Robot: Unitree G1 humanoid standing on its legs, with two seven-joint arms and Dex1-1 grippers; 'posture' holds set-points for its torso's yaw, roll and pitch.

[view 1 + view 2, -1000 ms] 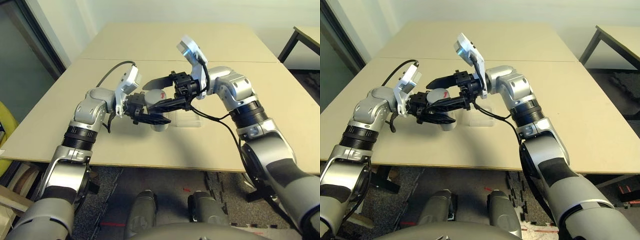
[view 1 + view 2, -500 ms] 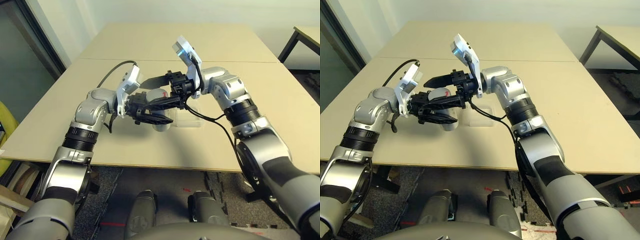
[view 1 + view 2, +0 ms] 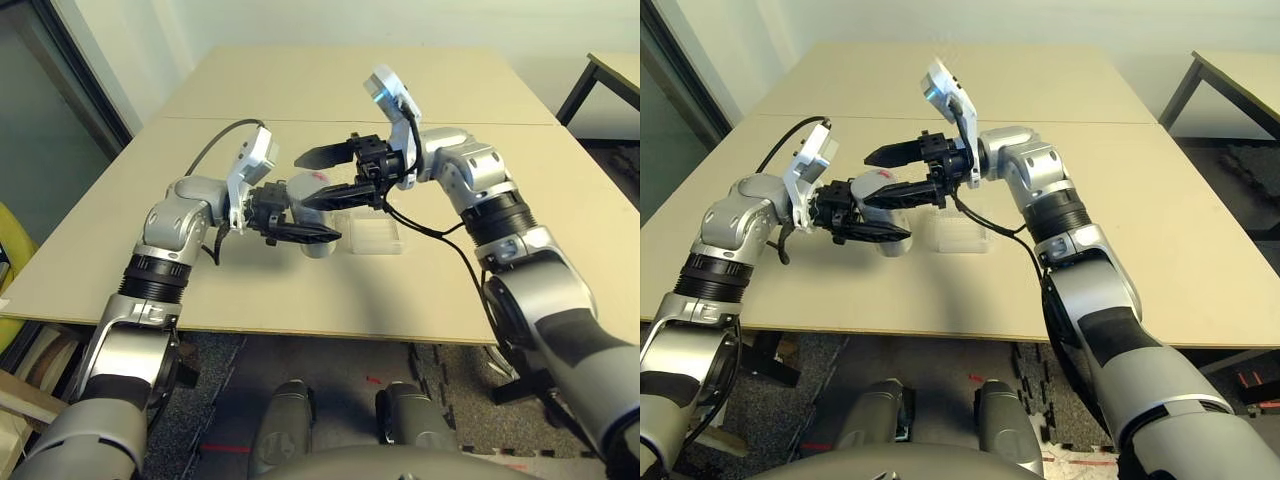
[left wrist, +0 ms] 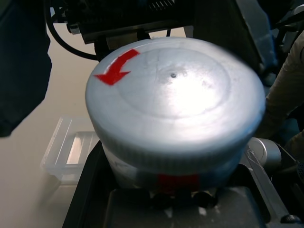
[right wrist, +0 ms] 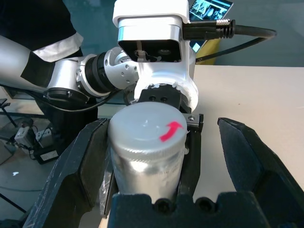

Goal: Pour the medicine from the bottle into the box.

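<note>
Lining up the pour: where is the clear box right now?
In the left eye view the box sits on the table near centre, just right of the bottle that the left gripper holds, below the right gripper.

You will find no readable words, brands or numbers here. The one sign is a curved red arrow (image 4: 114,69) printed on the pale cap (image 4: 175,95) of the bottle (image 5: 145,166), near the cap's edge.
</note>
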